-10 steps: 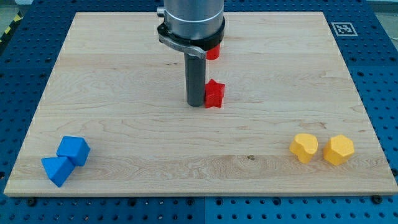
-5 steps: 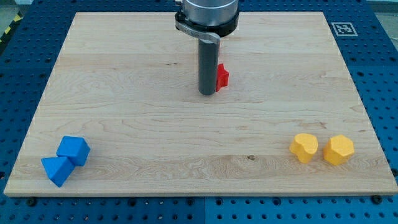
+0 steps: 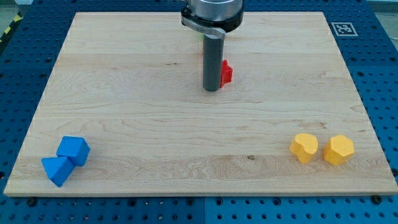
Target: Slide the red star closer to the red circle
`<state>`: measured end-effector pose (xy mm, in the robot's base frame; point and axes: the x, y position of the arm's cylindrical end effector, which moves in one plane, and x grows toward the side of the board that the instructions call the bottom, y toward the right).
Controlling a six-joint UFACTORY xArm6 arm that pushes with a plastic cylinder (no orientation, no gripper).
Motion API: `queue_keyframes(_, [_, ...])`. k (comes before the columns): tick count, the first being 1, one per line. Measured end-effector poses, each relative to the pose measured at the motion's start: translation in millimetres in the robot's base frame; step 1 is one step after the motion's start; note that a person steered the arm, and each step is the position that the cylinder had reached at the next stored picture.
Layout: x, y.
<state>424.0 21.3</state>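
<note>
Pressing against the red star (image 3: 226,73) from the view's left, my tip (image 3: 212,89) is a bare rod, no jaws. The star, half hidden, lies upper centre. No readable writing; a square marker (image 3: 342,28) sits top right.

My tip (image 3: 212,89) rests on the wooden board (image 3: 155,124), touching the red star (image 3: 226,73), which sits just to its right and is partly hidden behind the rod. Only a red sliver (image 3: 202,48) shows behind the rod above the star; its shape cannot be told. Two blue blocks (image 3: 66,160) touch near the view's bottom left, and two yellow blocks (image 3: 322,149) sit side by side at the bottom right.
</note>
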Motion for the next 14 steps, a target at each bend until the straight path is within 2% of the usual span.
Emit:
queue_keyframes(2, [-3, 0])
queue_keyframes(4, [-33, 37])
queue_keyframes(6, [-31, 45])
queue_keyframes(7, [-1, 84])
queue_keyframes(8, [-15, 142])
queue_keyframes(9, [-88, 179])
queue_keyframes(11, [-193, 216])
queue_keyframes(12, [-232, 238])
queue_keyframes(14, [-232, 238])
